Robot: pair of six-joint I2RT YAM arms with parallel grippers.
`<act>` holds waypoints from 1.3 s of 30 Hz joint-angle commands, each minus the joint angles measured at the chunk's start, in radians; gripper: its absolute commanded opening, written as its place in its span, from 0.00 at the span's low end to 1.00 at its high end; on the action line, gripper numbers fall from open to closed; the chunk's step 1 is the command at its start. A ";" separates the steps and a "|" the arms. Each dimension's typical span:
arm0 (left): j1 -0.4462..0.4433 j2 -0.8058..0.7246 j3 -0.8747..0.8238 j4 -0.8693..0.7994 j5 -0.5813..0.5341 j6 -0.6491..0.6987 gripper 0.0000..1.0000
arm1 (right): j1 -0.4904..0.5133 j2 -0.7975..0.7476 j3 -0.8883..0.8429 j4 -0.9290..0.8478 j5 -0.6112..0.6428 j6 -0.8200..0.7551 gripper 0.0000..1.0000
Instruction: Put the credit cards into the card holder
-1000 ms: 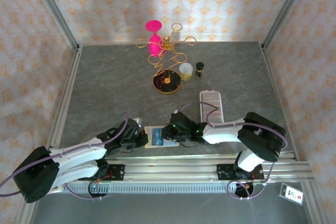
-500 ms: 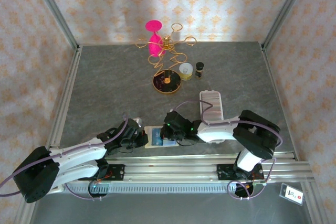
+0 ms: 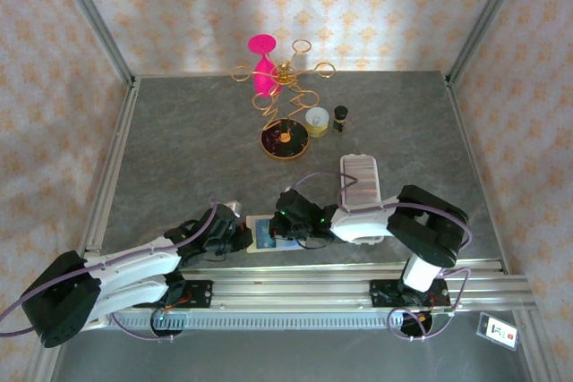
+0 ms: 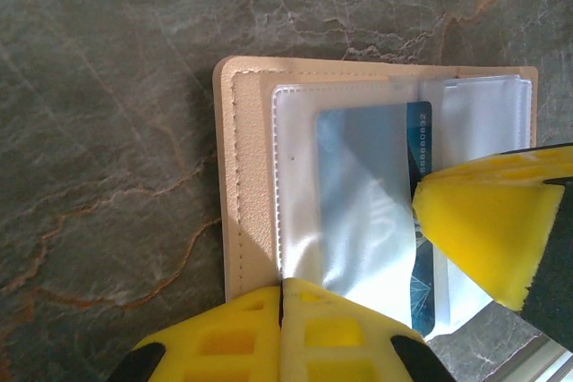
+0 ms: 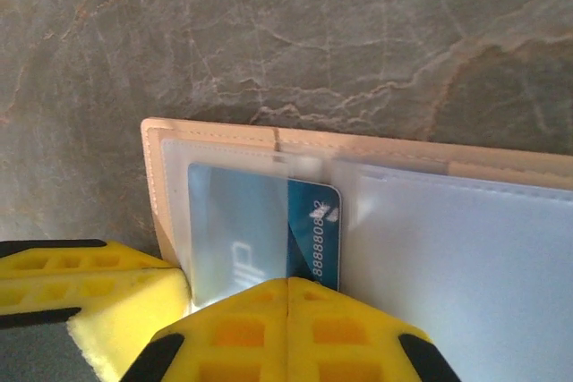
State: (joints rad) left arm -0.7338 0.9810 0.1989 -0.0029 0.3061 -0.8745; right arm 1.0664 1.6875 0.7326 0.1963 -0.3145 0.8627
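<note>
Two robot arms reach low over the near edge of a grey marbled table (image 3: pixel 179 149) and meet at the card holder (image 3: pixel 255 232), which lies open flat just ahead of their bases. The beige wallet has its clear plastic sleeves facing up. One blue credit card (image 5: pixel 260 221) sits part-way inside the sleeve by the outer edge, its numbered end bare.

The left gripper (image 4: pixel 282 297) has its yellow jaws closed together, tips at the wallet's near edge by the sleeve. Whether they pinch the plastic or merely press on it cannot be told. The right gripper (image 5: pixel 286 288) is likewise closed tight, tips meeting at the card's near edge, and whether the thin card is nipped between them is hidden.

The step in hand appears to be seating this card, one arm steadying the wallet while the other feeds. The next move likely calls for a short, flat push along the sleeve toward the wallet's outer edge. The wallet must be kept from sliding, so that the card neither buckles nor rides over the sleeve's lip.
</note>
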 commanded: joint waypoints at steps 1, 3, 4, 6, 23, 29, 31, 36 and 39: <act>-0.010 0.001 -0.027 -0.022 -0.023 -0.010 0.08 | 0.012 0.014 0.030 0.026 -0.007 -0.001 0.03; -0.010 -0.003 -0.018 -0.034 -0.028 -0.009 0.08 | 0.013 -0.009 0.029 0.027 0.003 -0.005 0.03; -0.011 -0.007 -0.015 -0.038 -0.030 -0.009 0.09 | 0.014 -0.025 0.026 0.023 0.015 -0.005 0.03; -0.011 -0.017 -0.010 -0.042 -0.031 -0.013 0.11 | 0.013 -0.056 0.015 0.002 0.050 -0.005 0.04; -0.011 -0.080 0.005 -0.081 -0.058 -0.022 0.13 | 0.015 -0.071 -0.041 -0.097 0.111 0.012 0.00; -0.011 -0.062 -0.015 -0.088 -0.075 -0.023 0.06 | 0.019 -0.039 -0.008 -0.098 0.099 -0.003 0.00; -0.011 -0.061 -0.027 -0.079 -0.072 -0.029 0.04 | 0.022 -0.018 0.007 -0.104 0.094 -0.008 0.00; -0.011 -0.065 -0.038 -0.067 -0.062 -0.034 0.03 | 0.035 0.018 0.034 -0.127 0.097 -0.011 0.00; -0.011 -0.065 -0.042 -0.057 -0.053 -0.035 0.03 | 0.039 0.024 0.042 -0.129 0.095 -0.011 0.00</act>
State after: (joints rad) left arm -0.7399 0.9165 0.1860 -0.0547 0.2543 -0.8940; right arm 1.0935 1.6848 0.7551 0.1169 -0.2317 0.8623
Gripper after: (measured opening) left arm 0.048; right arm 0.044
